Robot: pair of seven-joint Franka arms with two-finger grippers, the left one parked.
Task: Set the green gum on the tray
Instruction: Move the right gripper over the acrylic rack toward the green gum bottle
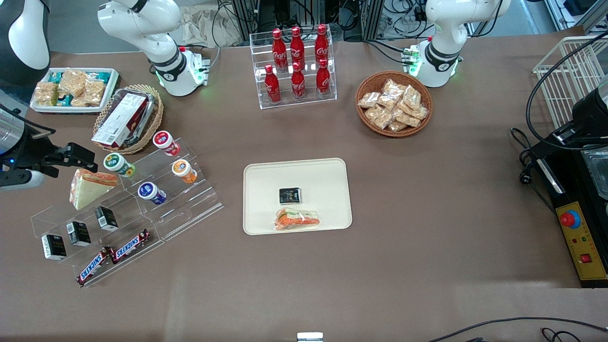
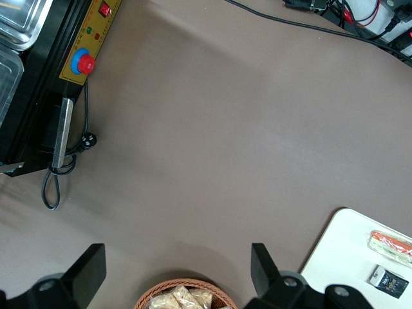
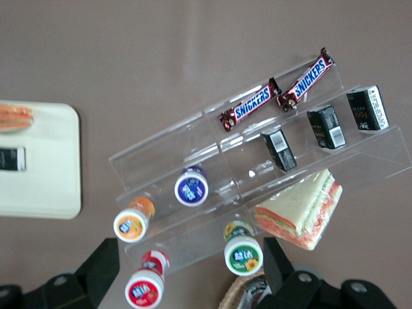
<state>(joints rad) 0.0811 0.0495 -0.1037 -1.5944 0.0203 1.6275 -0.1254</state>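
- Gum (image 3: 243, 255): round green canister with a white lid, on clear acrylic shelf (image 3: 193, 180).
- Tray (image 1: 266, 199): flat cream plastic, rounded corners.
- Gripper (image 3: 190, 270): fingers apart; gum far below them (image 3: 273, 261).

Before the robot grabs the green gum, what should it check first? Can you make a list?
1. Green gum sits upright on the clear shelf: ok.
2. Nothing covers its lid: ok.
3. Gripper is high above the gum, not yet around it: ok.
4. Gripper open wide enough: ok, as seen from the wrist.
5. Sandwich sits close to the gum and could get bumped: yes.
6. Tray has bare room near the black packet: ok.
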